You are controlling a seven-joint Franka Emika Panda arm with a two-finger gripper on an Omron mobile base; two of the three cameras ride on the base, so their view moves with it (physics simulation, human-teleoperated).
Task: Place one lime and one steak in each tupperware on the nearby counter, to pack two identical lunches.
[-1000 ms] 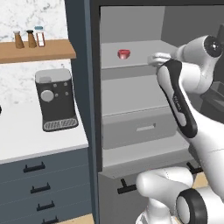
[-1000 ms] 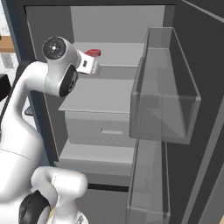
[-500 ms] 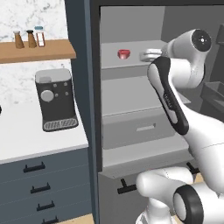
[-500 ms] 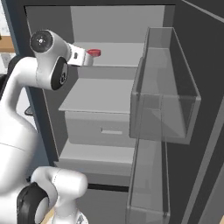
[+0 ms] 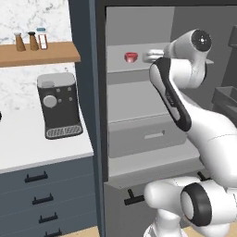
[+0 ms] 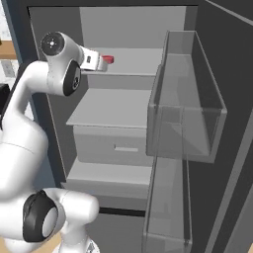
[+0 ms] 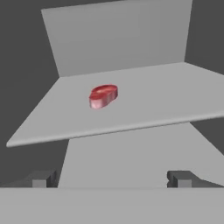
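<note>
In the left base view, the arm is reaching into the open fridge (image 5: pixel 139 115) at the level of its top shelf (image 5: pixel 134 69), and the steak (image 5: pixel 131 57) is sitting on that shelf toward the left wall, just beside the hand; from this side the claw itself is too hidden by the wrist to read. In the right base view, the hand is pointing across the top shelf and the steak (image 6: pixel 107 60) is showing red just past its tip, about midway between the shelf's front edge and back wall, with the door bins (image 6: pixel 185 113) standing well apart to the right. In the hand view, the gripper (image 7: pixel 111 178) is standing wide open and empty, its two fingertips (image 7: pixel 43 179) sitting in front of the shelf's front edge, while the steak (image 7: pixel 103 96) is lying on the shelf's left half, between front edge and back wall. Judging from this, the fingers are only looking low in the hand view: driving straight ahead would probably be carrying them over the shelf edge rather than ramming into it. The steak is also lying left of the midline, so closing without recentring could be clipping one side and nudging it toward the back wall or off the edge.
</note>
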